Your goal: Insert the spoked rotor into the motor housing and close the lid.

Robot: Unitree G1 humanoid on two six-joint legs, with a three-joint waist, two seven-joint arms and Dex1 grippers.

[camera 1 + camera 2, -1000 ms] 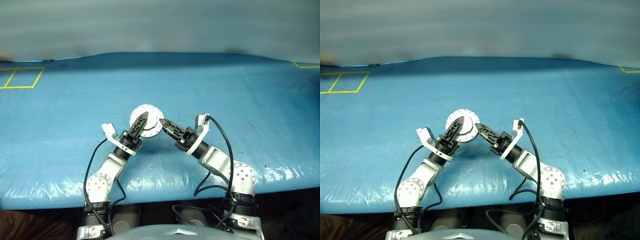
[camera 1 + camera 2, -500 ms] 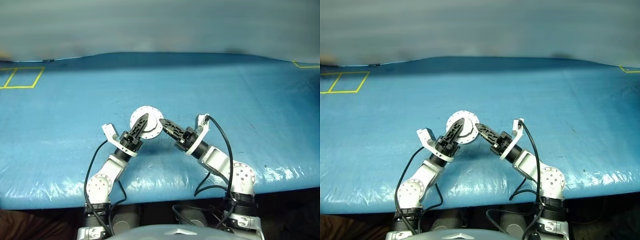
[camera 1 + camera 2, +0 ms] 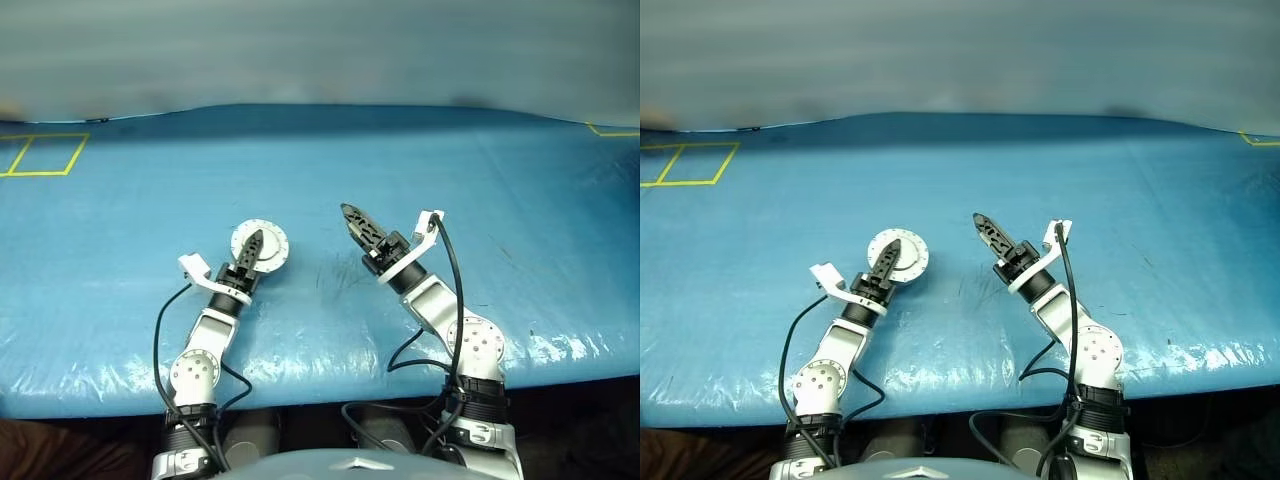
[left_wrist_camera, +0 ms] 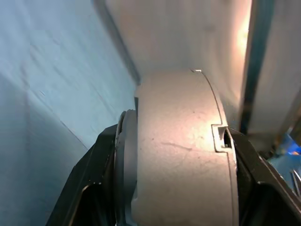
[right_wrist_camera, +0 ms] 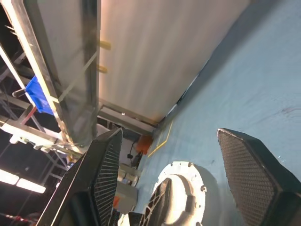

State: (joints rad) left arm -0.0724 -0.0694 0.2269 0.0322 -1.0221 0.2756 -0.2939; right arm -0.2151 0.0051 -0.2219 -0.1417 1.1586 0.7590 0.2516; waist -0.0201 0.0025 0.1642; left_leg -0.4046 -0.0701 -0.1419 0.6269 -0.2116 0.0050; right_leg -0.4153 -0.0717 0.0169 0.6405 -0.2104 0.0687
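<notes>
My left gripper (image 3: 254,243) is shut on the motor housing (image 3: 282,243), a round silver piece with small holes around its rim, and holds it roughly flat just above the blue table. The left wrist view shows its thick grey body (image 4: 183,150) clamped edge-on between both fingers. A plain grey face, the lid (image 3: 268,250), covers it, so the windings are hidden. The spoked rotor is out of view. My right gripper (image 3: 350,213) stands open and apart to the right, with nothing between its fingers; its wrist view looks across at the housing (image 5: 181,179).
A blue sheet (image 3: 450,180) covers the table, whose front edge runs close below both arms. Yellow tape squares (image 3: 40,155) mark the far left, and a yellow tape corner (image 3: 610,129) sits at the far right. A pale wall rises behind the table.
The right gripper has let go of the housing, opened and drawn off to the right. The left gripper has carried the housing left and a little lower.
</notes>
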